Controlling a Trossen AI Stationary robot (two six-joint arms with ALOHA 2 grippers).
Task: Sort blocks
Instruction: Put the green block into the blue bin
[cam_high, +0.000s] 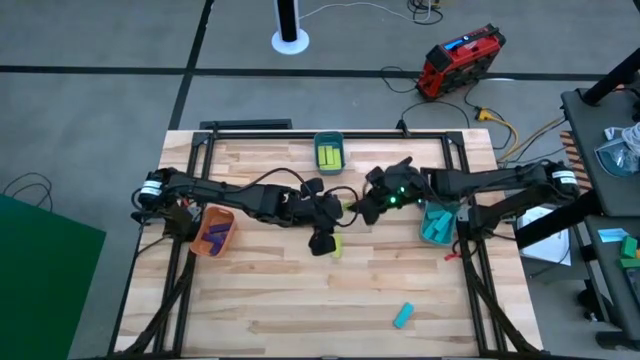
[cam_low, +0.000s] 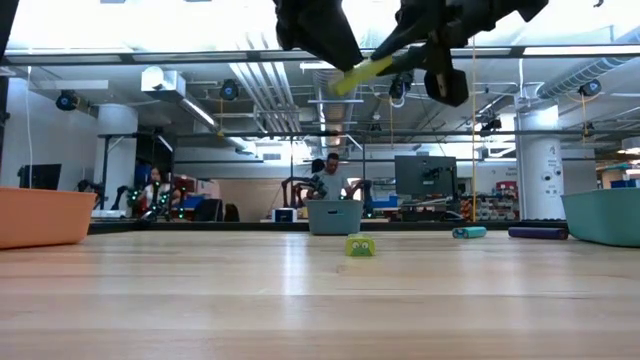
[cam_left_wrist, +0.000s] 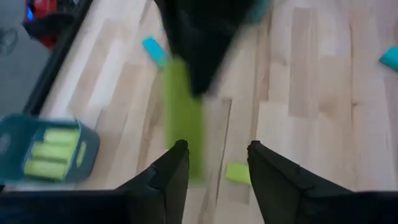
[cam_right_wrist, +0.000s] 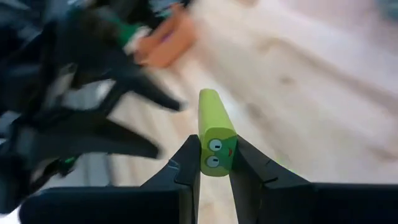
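Observation:
A yellow-green block with a face drawn on one end hangs in the air over the table's middle. My right gripper is shut on it. My left gripper stands open at the block's other end, which lies close beside one of its fingers. In the low view the block slants between the two arms. A second yellow-green block lies flat on the table below them. A cyan block lies near the front edge. My right gripper pinches the block's face end between its two fingers, on its two long sides. The block sticks out forward beyond the fingertips, along the fingers. It is lifted clear of the table and slants. My left gripper: I cannot tell whether its finger touches the block's end.
An orange bin with purple blocks stands at the left. A grey-blue bin with yellow-green blocks stands at the far middle. A teal bin with cyan blocks stands at the right. Bare wood lies toward the near edge.

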